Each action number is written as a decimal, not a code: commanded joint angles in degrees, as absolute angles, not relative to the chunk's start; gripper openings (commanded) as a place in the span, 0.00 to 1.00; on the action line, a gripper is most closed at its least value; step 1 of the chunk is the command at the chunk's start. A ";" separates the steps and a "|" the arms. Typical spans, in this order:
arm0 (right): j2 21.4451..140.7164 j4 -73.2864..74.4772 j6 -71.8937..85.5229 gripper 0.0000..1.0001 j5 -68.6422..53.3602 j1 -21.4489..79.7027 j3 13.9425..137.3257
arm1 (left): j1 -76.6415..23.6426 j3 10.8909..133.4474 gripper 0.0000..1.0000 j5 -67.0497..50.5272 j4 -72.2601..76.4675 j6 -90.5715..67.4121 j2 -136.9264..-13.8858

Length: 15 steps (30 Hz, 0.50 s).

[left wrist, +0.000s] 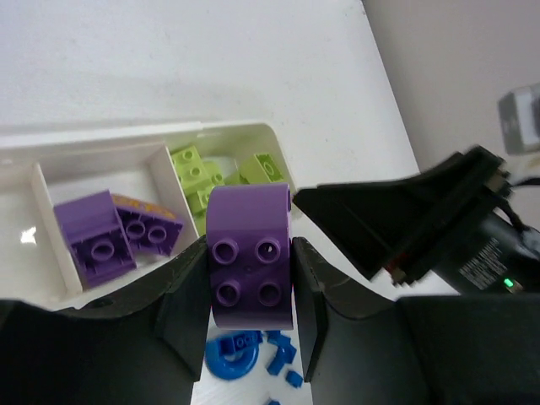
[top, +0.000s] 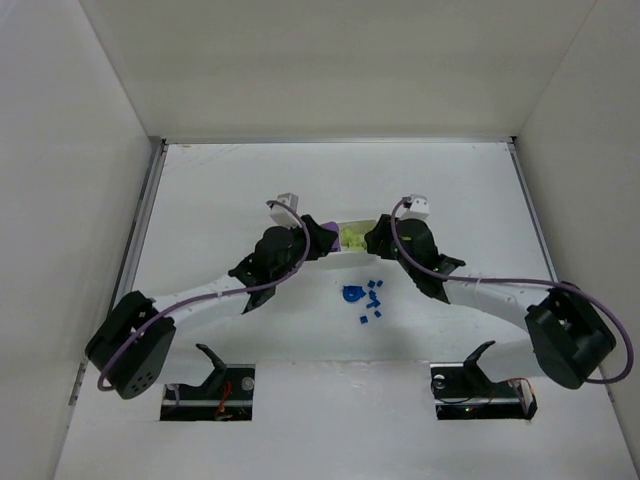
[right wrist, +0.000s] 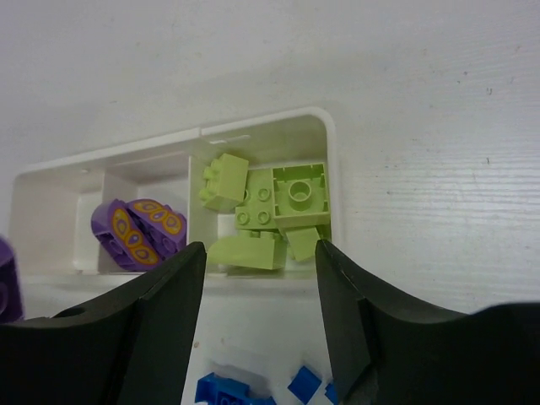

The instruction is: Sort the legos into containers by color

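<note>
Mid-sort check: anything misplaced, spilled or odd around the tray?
Nothing looks wrong. In the white three-compartment plastic tray, the lime-yellow plastic bricks share one end compartment and the purple bricks the middle one. The small blue bricks lie loose on the white table, simply not yet sorted.

— How do our arms stand?
— Our left arm (top: pixel 200 295) and right arm (top: pixel 490 295) both reach forward and inward from their bases, so the wrists nearly meet ahead of us.
— Our left gripper (top: pixel 318 238)?
— Closed: its fingers (left wrist: pixel 181 312) press both sides of a purple brick (left wrist: pixel 249 253), studs toward the wrist camera.
— And our right gripper (right wrist: pixel 261 253)?
— Jaws apart with nothing gripped, pointing mostly forward, just beside the left one.
</note>
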<state>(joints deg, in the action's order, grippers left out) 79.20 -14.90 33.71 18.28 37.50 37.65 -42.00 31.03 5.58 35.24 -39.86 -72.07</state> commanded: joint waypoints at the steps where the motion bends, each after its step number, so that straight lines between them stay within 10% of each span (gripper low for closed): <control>1: 73.66 -19.07 32.78 0.58 19.77 37.57 35.87 | -42.23 36.90 0.26 8.70 36.13 -33.15 -75.74; 15: 65.39 -19.60 33.05 0.53 20.92 37.31 31.11 | -43.37 45.88 0.33 19.51 30.59 -24.79 -89.73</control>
<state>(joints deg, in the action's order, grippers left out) 66.72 -17.17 33.41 19.77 37.50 31.27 -42.87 42.63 15.75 30.30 -27.64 -89.95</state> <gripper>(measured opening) 0.527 0.354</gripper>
